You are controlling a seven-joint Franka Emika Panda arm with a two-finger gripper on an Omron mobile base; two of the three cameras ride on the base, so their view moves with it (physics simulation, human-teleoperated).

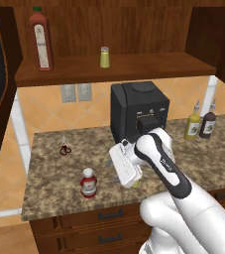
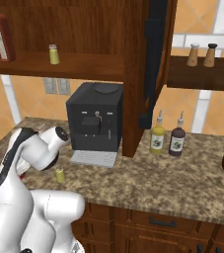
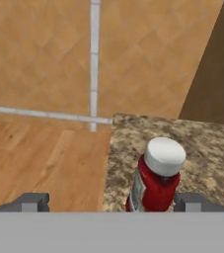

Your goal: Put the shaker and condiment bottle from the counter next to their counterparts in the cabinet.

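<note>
The condiment bottle, short and red with a white cap, is shown upright on the granite counter, near its front edge and toward its left end. In the hand view the same condiment bottle is seen from above and behind, close to the counter's corner, with wooden floor beyond the edge. The gripper is seen there with its two grey fingertips spread wide apart; the bottle lies between them but nearer the right-hand tip, and contact with either tip cannot be judged. In the left base view the white hand is held low over the counter, just right of the bottle.

The shaker, small and yellow-green, is shown in the right base view standing on the counter in front of the black coffee machine, just beside the arm's wrist; in the left base view only a sliver of it is visible beneath the hand.

In the cabinet, the shelf carries the tall red bottle with a green cap at the left and a second shaker near the middle, the two well apart. At the right of the counter a yellow squeeze bottle and a dark squeeze bottle stand side by side. A small red object lies at the counter's left rear; its nature cannot be made out.
</note>
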